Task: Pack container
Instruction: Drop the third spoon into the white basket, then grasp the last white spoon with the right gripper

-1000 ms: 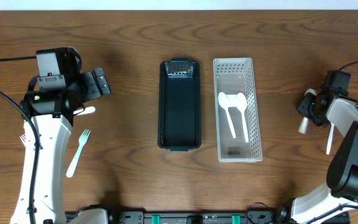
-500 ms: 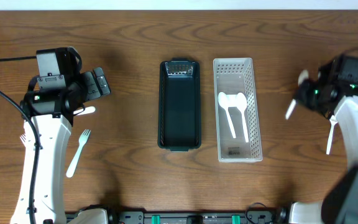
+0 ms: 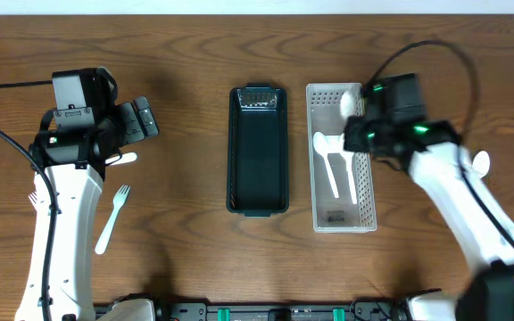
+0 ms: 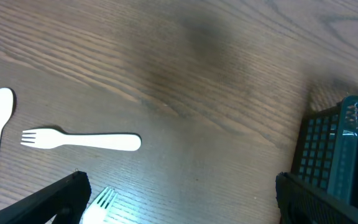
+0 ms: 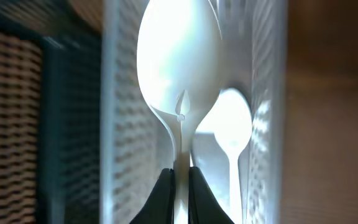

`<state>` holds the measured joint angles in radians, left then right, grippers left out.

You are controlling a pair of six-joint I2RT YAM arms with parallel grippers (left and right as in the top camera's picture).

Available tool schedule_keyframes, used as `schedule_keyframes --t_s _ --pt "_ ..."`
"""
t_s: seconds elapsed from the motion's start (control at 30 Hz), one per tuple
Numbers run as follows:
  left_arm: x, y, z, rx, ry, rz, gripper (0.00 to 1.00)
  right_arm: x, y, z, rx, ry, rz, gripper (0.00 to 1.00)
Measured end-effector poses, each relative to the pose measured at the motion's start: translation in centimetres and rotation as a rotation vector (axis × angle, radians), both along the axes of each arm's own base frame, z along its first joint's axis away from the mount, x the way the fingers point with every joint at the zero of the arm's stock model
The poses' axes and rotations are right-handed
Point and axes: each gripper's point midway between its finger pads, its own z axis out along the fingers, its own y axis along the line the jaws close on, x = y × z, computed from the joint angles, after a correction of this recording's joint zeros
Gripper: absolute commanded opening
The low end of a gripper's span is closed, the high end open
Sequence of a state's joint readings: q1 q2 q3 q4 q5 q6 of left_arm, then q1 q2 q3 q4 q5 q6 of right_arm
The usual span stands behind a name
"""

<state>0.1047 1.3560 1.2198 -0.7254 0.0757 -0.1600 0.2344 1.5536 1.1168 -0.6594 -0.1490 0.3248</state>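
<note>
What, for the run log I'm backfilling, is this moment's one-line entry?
right pincer: shut on held spoon, over white basket | white basket: two spoons inside | left pincer: open | fork: on table

A dark green basket point(image 3: 258, 152) lies lengthwise, and a white basket point(image 3: 313, 178) of perforated plastic sits just beside it at 3 o'clock, with two white spoons point(image 3: 333, 160) inside. A third spoon point(image 5: 179, 56), also white, hangs over the white basket's 12 o'clock end, its handle pinched in the right gripper point(image 5: 180, 183). A white fork point(image 3: 112, 218) lies well apart at 9 o'clock.
</note>
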Motion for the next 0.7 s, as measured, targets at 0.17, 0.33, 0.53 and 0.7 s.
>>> schedule_keyframes --t_s 0.17,0.33,0.53,0.7 --pt "0.0 0.0 0.0 0.000 0.000 0.000 0.98 0.2 -0.3 -2.6 -0.037 0.052 -0.031 0.61" --pt "0.0 0.0 0.0 0.000 0.000 0.000 0.98 1.4 -2.9 0.7 -0.029 -0.033 -0.100 0.81" --pt "0.0 0.0 0.0 0.000 0.000 0.000 0.98 0.1 -15.1 7.3 -0.103 -0.149 -0.420 0.86" --pt "0.0 0.0 0.0 0.000 0.000 0.000 0.98 -5.0 -23.4 5.3 -0.166 0.014 -0.679 0.85"
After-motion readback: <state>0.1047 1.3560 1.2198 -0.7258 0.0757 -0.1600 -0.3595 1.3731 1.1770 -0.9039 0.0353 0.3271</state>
